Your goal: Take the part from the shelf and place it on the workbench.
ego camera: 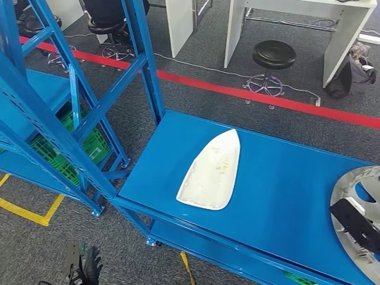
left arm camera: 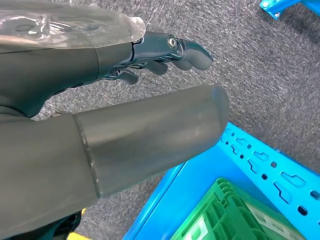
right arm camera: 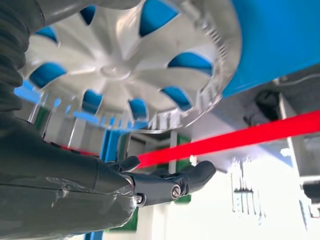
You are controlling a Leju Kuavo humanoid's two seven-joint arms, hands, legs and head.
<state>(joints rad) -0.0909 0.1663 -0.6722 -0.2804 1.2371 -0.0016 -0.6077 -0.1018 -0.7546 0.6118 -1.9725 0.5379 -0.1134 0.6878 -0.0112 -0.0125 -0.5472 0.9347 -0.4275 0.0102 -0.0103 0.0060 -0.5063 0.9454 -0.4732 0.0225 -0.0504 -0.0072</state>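
Right hand (ego camera: 356, 225) near wheel cover (ego camera: 358, 190); left hand (left arm camera: 113, 100) idle.
My right fingers (right arm camera: 162, 182) are open near the wheel cover's rim over the blue surface (ego camera: 278, 178); left fingers (left arm camera: 181, 50) extended, apart, holding nothing, above carpet.

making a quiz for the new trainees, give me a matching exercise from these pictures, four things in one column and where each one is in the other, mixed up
Things:
1. white part
2. silver wheel cover
3. green crate
4. black stool

Places:
A. on the carpet beyond the red floor line
B. near the middle of the blue shelf surface
C. low in the blue rack on the left
D. at the right end of the blue surface, by the right hand

Pairs: 1-B, 2-D, 3-C, 4-A
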